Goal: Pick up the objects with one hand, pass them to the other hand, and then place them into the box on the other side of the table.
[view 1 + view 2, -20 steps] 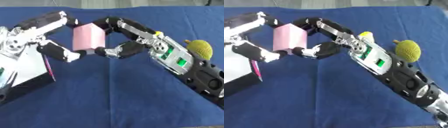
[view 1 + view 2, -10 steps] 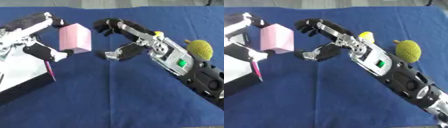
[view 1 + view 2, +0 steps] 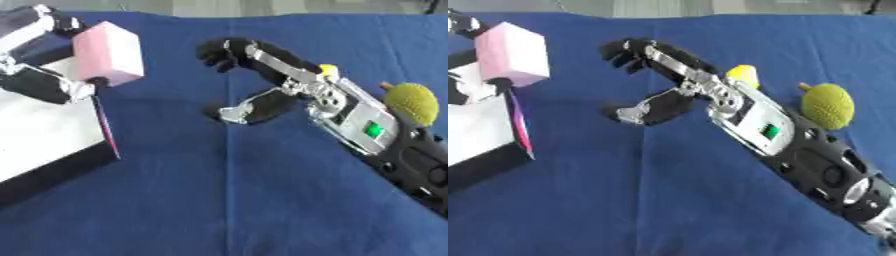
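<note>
At the far left, the left hand [image 3: 39,75] holds the block [image 3: 108,54] above the box [image 3: 48,135], apparently over its far right corner. The right hand [image 3: 254,80] hangs mid-table, well apart. The bumpy fruit [image 3: 827,105] and a smaller, half-hidden rounded thing [image 3: 744,75] lie right of its arm.

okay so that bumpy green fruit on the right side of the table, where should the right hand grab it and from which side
Take the green fruit around its round body, coming from above, probably with thumb and fingers on opposite sides. It lies on the blue cloth with its short stem at the upper left, too small to hold. The right hand is empty with fingers apart; a yellow thing sits close on its left, so that side looks tighter.
</note>
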Tool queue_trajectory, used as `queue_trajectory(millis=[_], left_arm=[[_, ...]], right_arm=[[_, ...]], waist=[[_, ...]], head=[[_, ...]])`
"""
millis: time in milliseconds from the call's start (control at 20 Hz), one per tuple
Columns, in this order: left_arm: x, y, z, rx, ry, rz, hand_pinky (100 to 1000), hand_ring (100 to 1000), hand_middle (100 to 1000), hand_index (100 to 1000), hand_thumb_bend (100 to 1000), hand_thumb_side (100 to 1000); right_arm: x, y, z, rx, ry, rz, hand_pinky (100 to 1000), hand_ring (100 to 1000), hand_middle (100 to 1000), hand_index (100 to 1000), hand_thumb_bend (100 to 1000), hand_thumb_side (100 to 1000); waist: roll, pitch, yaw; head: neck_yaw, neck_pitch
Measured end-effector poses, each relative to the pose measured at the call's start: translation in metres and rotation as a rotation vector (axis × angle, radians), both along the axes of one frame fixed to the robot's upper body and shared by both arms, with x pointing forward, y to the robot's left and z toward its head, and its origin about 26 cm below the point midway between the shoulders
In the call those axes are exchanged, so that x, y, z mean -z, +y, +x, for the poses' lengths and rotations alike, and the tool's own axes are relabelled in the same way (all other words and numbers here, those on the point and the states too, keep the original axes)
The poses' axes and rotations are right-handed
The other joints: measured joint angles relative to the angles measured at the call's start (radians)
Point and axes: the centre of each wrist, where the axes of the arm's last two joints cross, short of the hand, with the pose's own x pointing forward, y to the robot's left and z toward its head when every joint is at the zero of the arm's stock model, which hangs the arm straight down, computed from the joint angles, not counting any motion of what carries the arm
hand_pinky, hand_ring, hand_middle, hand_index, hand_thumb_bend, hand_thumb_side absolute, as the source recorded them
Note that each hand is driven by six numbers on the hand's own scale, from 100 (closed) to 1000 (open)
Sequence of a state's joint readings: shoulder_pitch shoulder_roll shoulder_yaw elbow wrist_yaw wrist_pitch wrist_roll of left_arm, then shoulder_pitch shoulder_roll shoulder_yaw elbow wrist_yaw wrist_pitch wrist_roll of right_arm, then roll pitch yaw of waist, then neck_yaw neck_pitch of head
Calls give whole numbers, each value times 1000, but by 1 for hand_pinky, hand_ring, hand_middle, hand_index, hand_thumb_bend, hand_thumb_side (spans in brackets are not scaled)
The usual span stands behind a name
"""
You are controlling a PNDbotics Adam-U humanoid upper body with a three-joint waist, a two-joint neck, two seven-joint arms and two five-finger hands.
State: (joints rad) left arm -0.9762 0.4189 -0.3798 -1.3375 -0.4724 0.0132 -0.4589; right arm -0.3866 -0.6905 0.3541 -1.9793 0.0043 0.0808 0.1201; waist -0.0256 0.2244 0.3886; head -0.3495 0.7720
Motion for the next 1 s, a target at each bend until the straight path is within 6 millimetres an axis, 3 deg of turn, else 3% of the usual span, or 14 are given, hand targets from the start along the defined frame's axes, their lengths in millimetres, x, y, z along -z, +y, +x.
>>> queue_trajectory(millis=[500, 750, 1000], left_arm=[[11, 51, 19, -165, 48, 20, 869, 754, 498, 391, 100, 220], [21, 69, 27, -231, 75, 33, 868, 697, 501, 396, 100, 214], [32, 86, 33, -292, 99, 48, 869, 697, 506, 403, 100, 212]], right_arm=[[4, 1, -1, -10, 2, -39, 813, 847, 829, 889, 444, 293], [7, 0, -2, -3, -1, -57, 814, 847, 829, 887, 458, 275], [8, 1, -2, -5, -6, -69, 816, 847, 830, 882, 465, 275]], waist=[[0, 0, -4], [0, 0, -4], [0, 0, -4]], head=[[55, 0], [75, -3], [104, -11]])
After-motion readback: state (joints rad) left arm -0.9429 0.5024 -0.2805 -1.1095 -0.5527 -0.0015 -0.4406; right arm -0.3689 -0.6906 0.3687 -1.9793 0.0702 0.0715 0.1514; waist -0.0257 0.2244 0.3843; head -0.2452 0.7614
